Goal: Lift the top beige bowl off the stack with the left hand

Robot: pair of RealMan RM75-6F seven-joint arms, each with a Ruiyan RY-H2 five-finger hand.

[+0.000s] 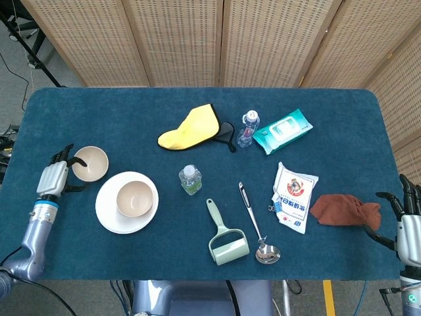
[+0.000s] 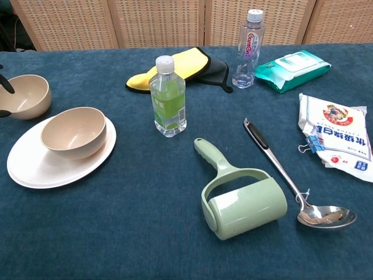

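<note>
My left hand (image 1: 55, 176) grips a beige bowl (image 1: 90, 163) by its left rim, at the table's left edge. In the chest view the same beige bowl (image 2: 23, 97) sits low, just behind the white plate (image 2: 35, 164), with only dark fingertips (image 2: 6, 84) showing at its rim. A second beige bowl (image 1: 135, 199) rests on the white plate (image 1: 108, 214) to the right of the held one. My right hand (image 1: 408, 227) hangs open off the table's right front corner, holding nothing.
A green-liquid bottle (image 1: 190, 179) stands right of the plate. A green lint roller (image 1: 225, 238), a ladle (image 1: 258, 224), a flour bag (image 1: 295, 196), a brown cloth (image 1: 345, 210), a wipes pack (image 1: 283, 131), a clear bottle (image 1: 248, 128) and a yellow glove (image 1: 193, 128) lie across the table.
</note>
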